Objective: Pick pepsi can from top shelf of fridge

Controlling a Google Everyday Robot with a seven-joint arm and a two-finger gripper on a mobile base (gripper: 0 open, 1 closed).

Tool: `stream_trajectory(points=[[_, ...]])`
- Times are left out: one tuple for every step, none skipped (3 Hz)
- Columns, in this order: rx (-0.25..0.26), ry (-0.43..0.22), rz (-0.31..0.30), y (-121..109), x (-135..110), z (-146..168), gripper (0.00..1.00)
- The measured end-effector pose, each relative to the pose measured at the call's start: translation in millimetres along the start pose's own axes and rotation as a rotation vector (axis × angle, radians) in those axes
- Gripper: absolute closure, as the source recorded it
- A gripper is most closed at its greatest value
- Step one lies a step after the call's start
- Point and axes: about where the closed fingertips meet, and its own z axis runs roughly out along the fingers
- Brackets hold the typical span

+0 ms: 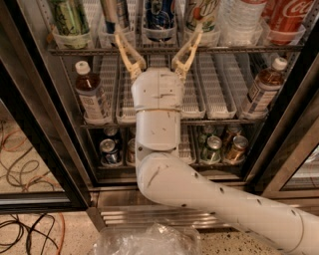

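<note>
Gripper [158, 36] at top shelf [249, 49] edge, fingers [128, 56] spread wide; pepsi can [159, 11] upright, centred just beyond fingertip gap.

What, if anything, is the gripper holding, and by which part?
Nothing. The gripper is open at the top shelf, fingers spread wide to either side of the pepsi can, not closed on it.

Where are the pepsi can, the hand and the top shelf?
pepsi can [159, 12]: camera view, blue body.
hand [158, 31]: camera view, midway between open fingertips, at shelf front.
top shelf [249, 49]: camera view, front rail.
</note>
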Motion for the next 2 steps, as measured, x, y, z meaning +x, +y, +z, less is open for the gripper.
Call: stream_trajectory(points=[[-0.045, 0.08, -0.016, -0.1, 9.9, -9.6, 0.05], [-0.044, 0.08, -0.016, -0.3, 9.7, -9.4, 0.1]])
